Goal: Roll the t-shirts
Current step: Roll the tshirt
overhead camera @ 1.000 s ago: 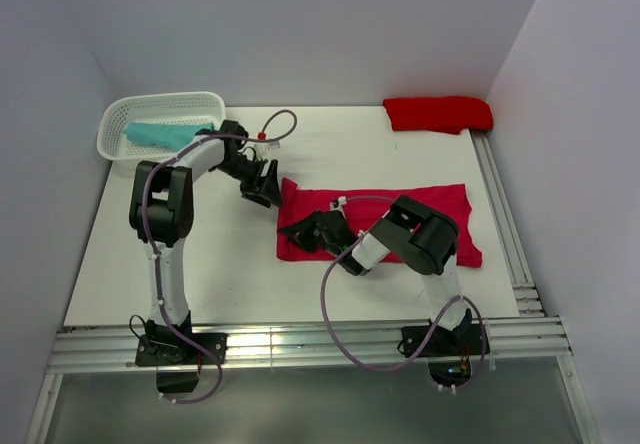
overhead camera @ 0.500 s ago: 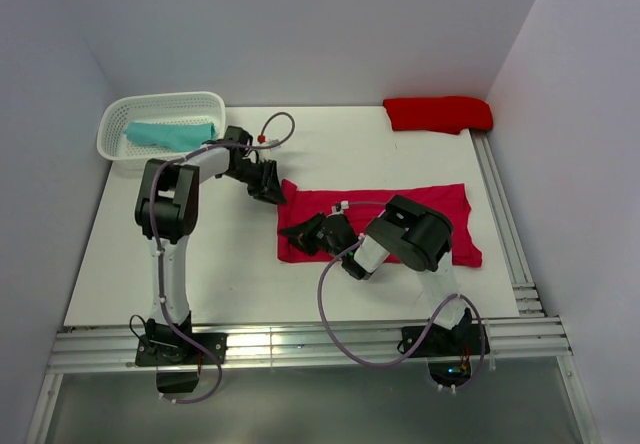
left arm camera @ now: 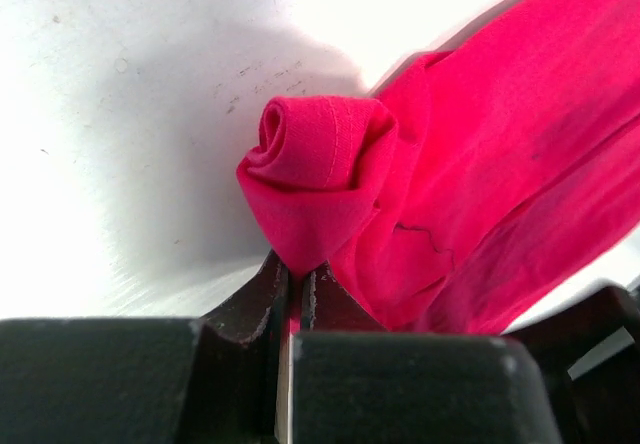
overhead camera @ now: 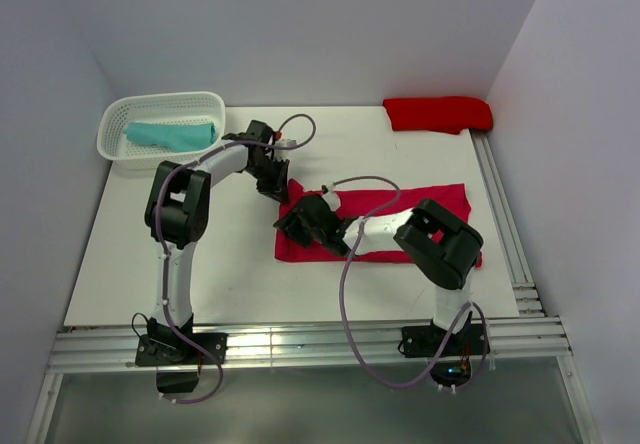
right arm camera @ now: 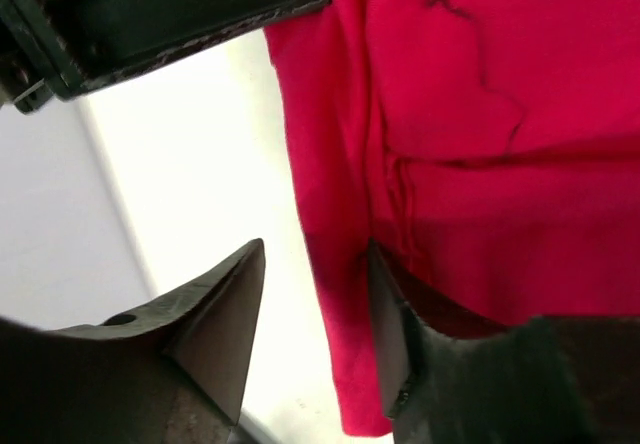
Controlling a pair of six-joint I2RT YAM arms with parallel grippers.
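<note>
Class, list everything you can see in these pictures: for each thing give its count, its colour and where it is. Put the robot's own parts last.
crimson t-shirt: one, raspberry-crimson, spread on the middle right of the table, far left corner rolled up
scarlet t-shirt: one, bright red, bunched at the table's far right corner
teal t-shirt: one, teal, inside the basket
basket: one, white lattice, far left corner
table: one, white, under everything
rails: silver, along the near and right edges
arms: two, white and black, bases at the near edge
left gripper: one, black, shut on the crimson t-shirt's rolled corner
right gripper: one, black, open over that t-shirt's left edge
</note>
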